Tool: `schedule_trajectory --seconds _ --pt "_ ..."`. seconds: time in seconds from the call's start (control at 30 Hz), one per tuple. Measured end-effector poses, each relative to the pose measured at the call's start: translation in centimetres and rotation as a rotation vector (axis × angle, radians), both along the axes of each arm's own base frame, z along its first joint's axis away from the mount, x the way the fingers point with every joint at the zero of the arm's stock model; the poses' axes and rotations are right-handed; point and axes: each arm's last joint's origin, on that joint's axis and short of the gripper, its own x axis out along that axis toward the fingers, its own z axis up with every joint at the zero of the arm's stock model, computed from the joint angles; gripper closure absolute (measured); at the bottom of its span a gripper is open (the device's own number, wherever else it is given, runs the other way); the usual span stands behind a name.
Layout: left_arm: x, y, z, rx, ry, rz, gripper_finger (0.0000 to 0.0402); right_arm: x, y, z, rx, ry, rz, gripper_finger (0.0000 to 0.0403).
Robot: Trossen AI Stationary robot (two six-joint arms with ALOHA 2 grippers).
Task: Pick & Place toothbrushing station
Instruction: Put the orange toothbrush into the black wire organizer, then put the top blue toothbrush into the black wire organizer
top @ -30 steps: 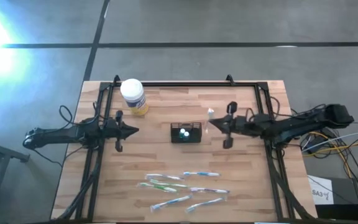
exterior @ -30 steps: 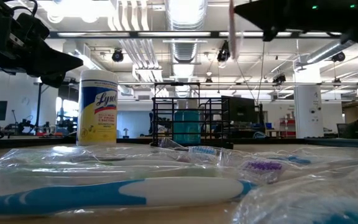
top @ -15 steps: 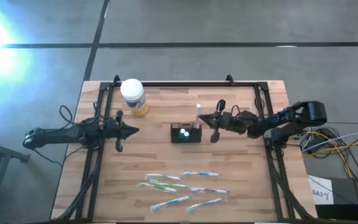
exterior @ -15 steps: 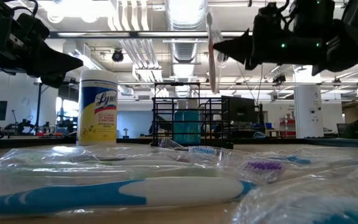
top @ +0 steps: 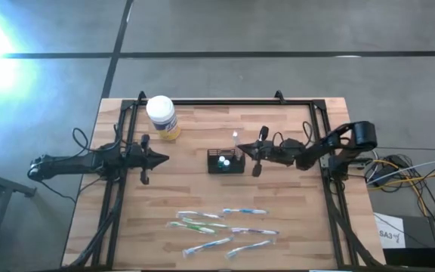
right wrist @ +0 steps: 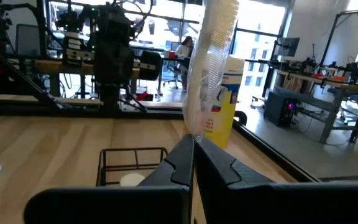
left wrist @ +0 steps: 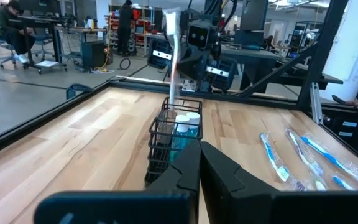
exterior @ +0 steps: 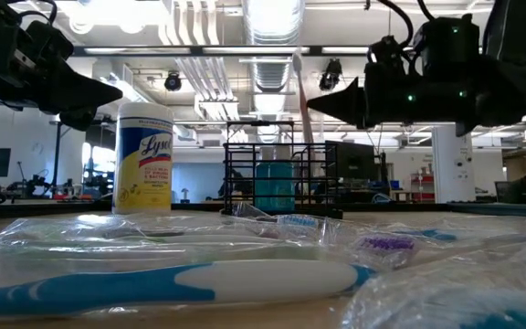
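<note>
We log the right gripper (top: 242, 153) pinched shut on a wrapped toothbrush (exterior: 299, 96), which stands upright from its fingertips, the clear wrapper crinkling above the pinch in the right wrist view. The toothbrushing station (top: 226, 160), a small black wire-mesh caddy, sits on the wooden table (top: 293, 219) just ahead of and below this claw; the brush's lower end hangs at or just inside the caddy's near rim, though we cannot tell whether it touches the wire. Two white-capped items already stand inside the caddy.

The left gripper (top: 163, 159) waits with its fingers closed on nothing, well apart from the caddy on its far side, with the white-lidded Lysol jar (top: 161, 115) off to one side beyond it. The remaining wrapped toothbrushes (top: 221, 227) lie in a loose cluster well clear of both claws, toward the table's front edge.

Handling judgement: the brush looks light and stiff, but its film wrapper is probably slick and soft, so we expect it to pivot in a fingertip pinch. A hold on the handle, low and near mid-length, seems best. The caddy looks light too and may slide if the brush snags its rim.
</note>
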Motion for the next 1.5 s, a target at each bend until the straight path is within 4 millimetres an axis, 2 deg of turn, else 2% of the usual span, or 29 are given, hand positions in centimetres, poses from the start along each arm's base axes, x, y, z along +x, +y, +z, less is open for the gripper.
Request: schedule_trajectory --seconds 0.47,0.9,1.27,1.5 --pt "0.0 0.0 -0.1 -0.005 0.007 0.0 0.0392 0.3 -0.1 -2.4 0.02 0.065 -0.03 0.0395" --pt "0.0 0.0 -0.1 0.006 0.009 -0.001 0.0392 0.3 0.2 -2.7 0.059 0.076 -0.01 0.039" --pt "0.0 0.0 -0.1 0.007 0.009 0.0 0.0392 0.3 0.2 -2.5 0.085 0.069 -0.008 0.0292" --pt "0.0 0.0 -0.1 0.007 0.009 0.0 0.0392 0.0 0.4 -0.7 0.077 0.002 -0.002 0.0247"
